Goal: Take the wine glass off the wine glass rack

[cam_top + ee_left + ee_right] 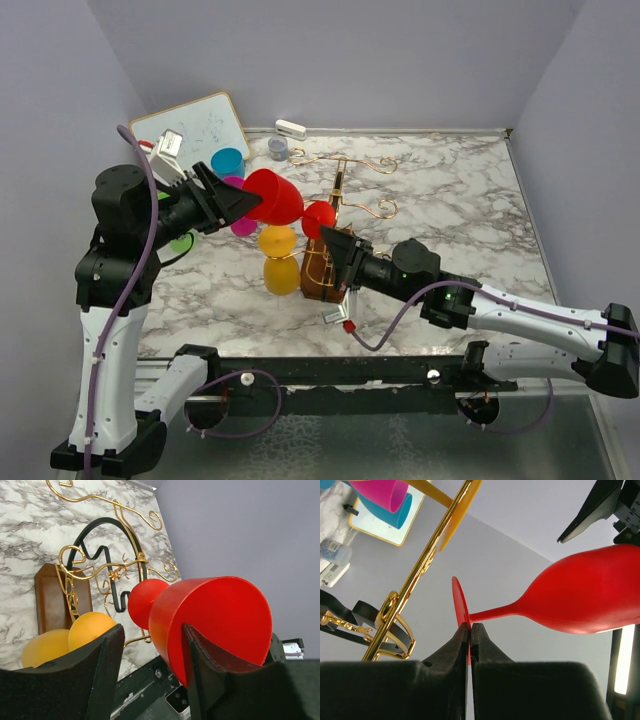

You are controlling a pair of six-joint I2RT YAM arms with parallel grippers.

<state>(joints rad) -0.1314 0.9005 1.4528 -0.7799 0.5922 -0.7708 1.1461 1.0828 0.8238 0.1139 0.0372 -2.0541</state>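
Left wrist view: the left gripper point(152, 630) has its jaws apart astride one wall of the bowl of the red wine glass point(215, 620), not yet clamped. Just past its left finger, a yellow glass hangs on the wine glass rack point(52, 597), near enough to bump. The right gripper point(470, 640) pinches the glass's foot, which seems clear of the hooks; carrying it away is left.

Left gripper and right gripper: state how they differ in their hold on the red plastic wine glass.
The black left gripper has its jaws apart around one wall of the wide bowl of the red plastic wine glass, with a gap showing beside one finger. The black right gripper is shut on the thin round foot. The left sits at the bowl end, the right at the foot end. Both are at the same glass.
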